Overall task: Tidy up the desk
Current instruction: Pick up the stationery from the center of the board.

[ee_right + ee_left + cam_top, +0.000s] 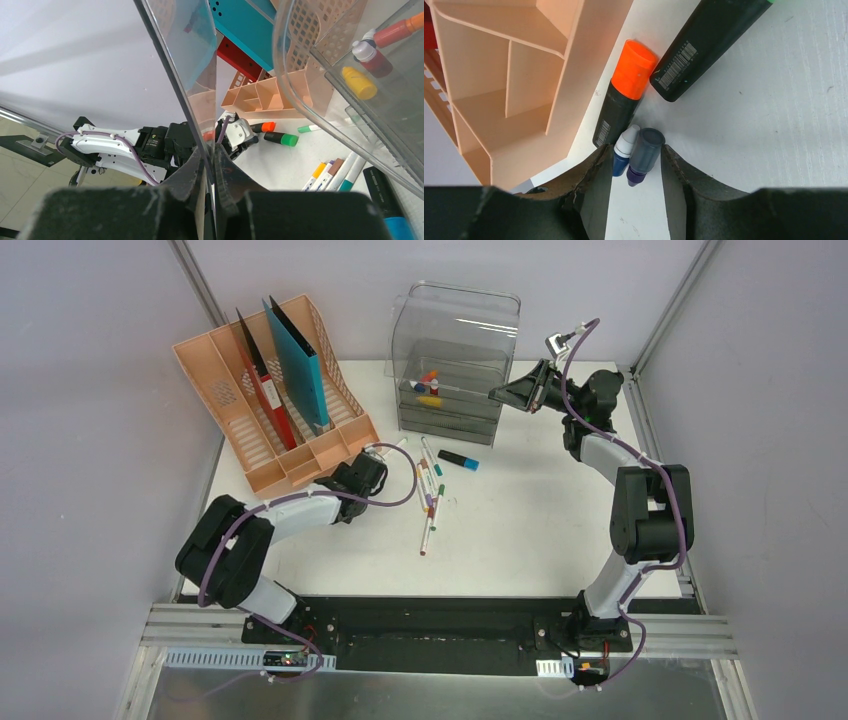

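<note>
The desk (540,510): white top spread under both my arms, loose pens (430,502) at its middle. My left claw (634,152), low beside the peach rack (524,100), pinches two short markers (646,147) side by side. On lifting, one may slip free or knock the orange highlighter (626,90) lying against them. My right claw (210,167) is clamped on a thin wall of the clear drawer box (175,65); a pull could tip it.

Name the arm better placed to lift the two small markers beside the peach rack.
Left: the left pincer brackets both markers; the right pincer clamps the clear box across the desk.
</note>
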Available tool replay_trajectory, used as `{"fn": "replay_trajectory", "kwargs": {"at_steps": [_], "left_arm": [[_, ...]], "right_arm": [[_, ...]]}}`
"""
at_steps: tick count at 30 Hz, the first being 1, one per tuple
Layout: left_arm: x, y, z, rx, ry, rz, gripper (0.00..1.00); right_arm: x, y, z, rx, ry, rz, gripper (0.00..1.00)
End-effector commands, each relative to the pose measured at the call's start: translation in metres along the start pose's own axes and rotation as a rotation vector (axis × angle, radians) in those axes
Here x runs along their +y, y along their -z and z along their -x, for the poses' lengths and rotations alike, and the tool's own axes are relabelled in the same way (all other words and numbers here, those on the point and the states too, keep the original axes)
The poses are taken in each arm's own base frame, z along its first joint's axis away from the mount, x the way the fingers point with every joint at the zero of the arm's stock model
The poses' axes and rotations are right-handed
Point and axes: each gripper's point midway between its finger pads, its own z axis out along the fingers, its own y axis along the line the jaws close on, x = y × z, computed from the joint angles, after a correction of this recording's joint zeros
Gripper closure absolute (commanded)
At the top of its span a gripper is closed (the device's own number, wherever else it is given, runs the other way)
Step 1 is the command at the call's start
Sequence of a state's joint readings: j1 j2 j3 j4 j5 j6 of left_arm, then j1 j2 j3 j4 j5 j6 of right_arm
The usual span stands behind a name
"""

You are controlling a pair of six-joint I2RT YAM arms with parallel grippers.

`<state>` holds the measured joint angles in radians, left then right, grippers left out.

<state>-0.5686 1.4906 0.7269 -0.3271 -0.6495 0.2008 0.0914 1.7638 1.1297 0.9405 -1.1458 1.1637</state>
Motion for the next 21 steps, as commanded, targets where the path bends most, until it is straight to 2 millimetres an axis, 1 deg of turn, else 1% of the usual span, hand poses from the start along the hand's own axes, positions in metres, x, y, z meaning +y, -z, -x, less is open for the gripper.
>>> {"fn": "replay_trajectory", "kwargs": {"at_steps": [1, 4, 7, 11, 18, 21], "left_arm": [[0.004, -0.003, 0.008, 0.002, -0.017, 0.006, 0.6], [-0.001, -0.011, 0.007, 0.024, -0.016, -0.005, 0.64], [-0.009, -0.02, 0.003, 0.035, -0.01, -0.027, 0.65], [-0.014, -0.029, -0.001, 0.057, -0.022, -0.027, 0.66], [-0.022, -0.029, 0.0, 0.056, -0.018, -0.068, 0.85], [-0.025, -0.026, 0.004, 0.051, -0.01, -0.101, 0.89]], "right_arm": [[0.011, -0.004, -0.004, 0.042, -0.027, 0.038, 0.95], [0.013, -0.004, -0.003, 0.042, -0.02, 0.04, 0.95], [0.012, -0.004, -0.003, 0.041, -0.021, 0.039, 0.95], [0.009, -0.003, -0.003, 0.04, -0.026, 0.035, 0.95], [0.003, -0.003, -0.004, 0.042, -0.037, 0.03, 0.95], [0.001, -0.003, -0.005, 0.043, -0.039, 0.028, 0.95]]}}
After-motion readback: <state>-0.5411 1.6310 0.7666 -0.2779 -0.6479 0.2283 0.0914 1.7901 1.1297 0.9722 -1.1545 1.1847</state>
